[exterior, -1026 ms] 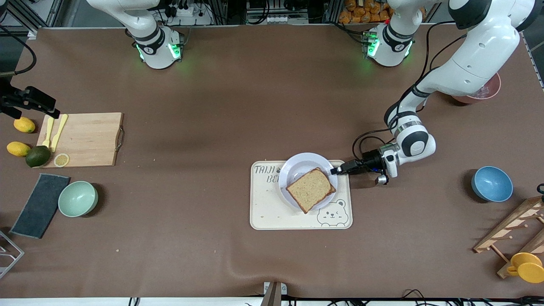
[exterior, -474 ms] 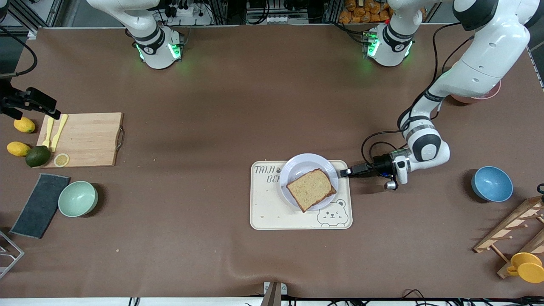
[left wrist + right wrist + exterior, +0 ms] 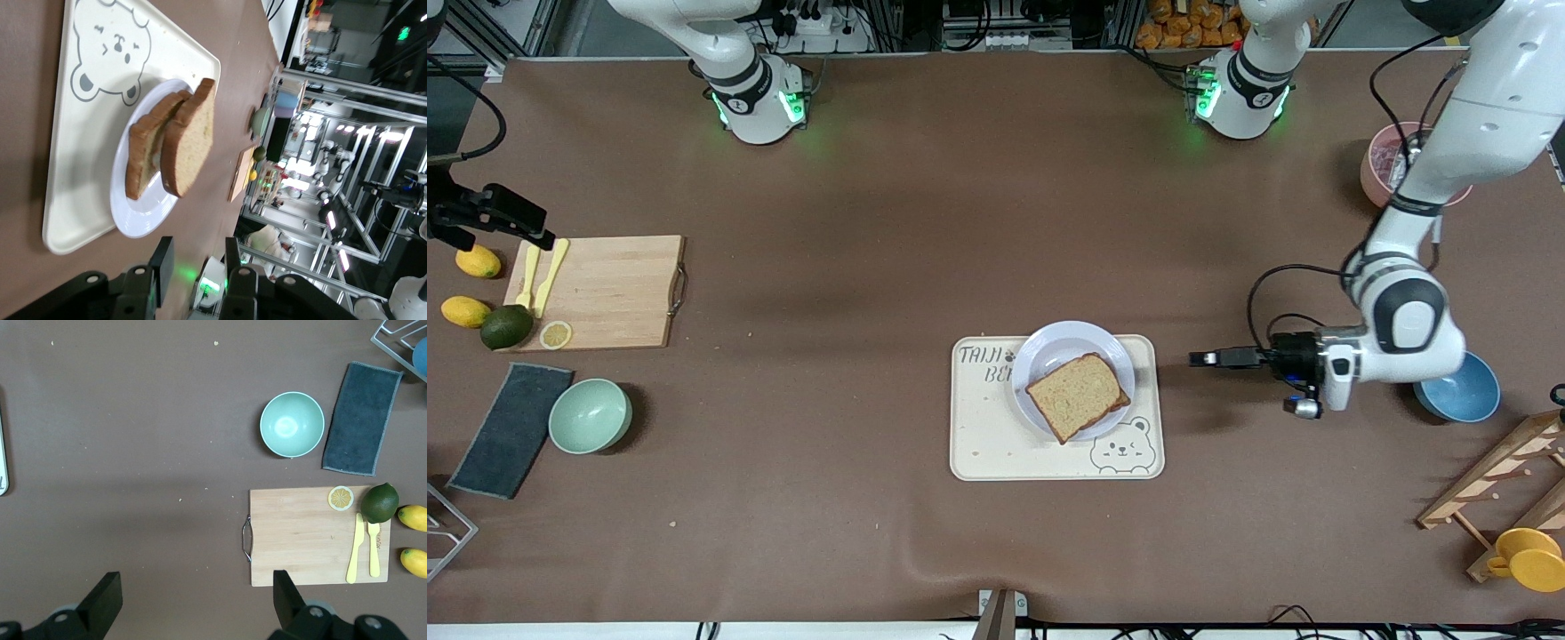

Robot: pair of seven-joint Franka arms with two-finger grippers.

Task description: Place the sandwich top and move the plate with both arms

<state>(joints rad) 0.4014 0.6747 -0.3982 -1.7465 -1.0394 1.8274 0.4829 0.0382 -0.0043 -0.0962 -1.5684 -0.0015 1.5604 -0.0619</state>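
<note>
L gripper (image 3: 1199, 358) has backed off the plate (image 3: 1049, 342) toward its own bench end, jaws narrow w/ nothing held, sandwich top (image 3: 1077, 396) now on plate; R gripper (image 3: 193, 600) waits wide apart, so plate move looks next.

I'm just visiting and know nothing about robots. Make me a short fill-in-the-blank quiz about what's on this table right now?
1. The sandwich top lies on the round ____.
2. The plate sits on a cream tray with a ____ drawing.
3. The left gripper holds ____.
4. The right gripper looks down on a wooden ____ board.

Missing words: plate; bear; nothing; cutting
</note>
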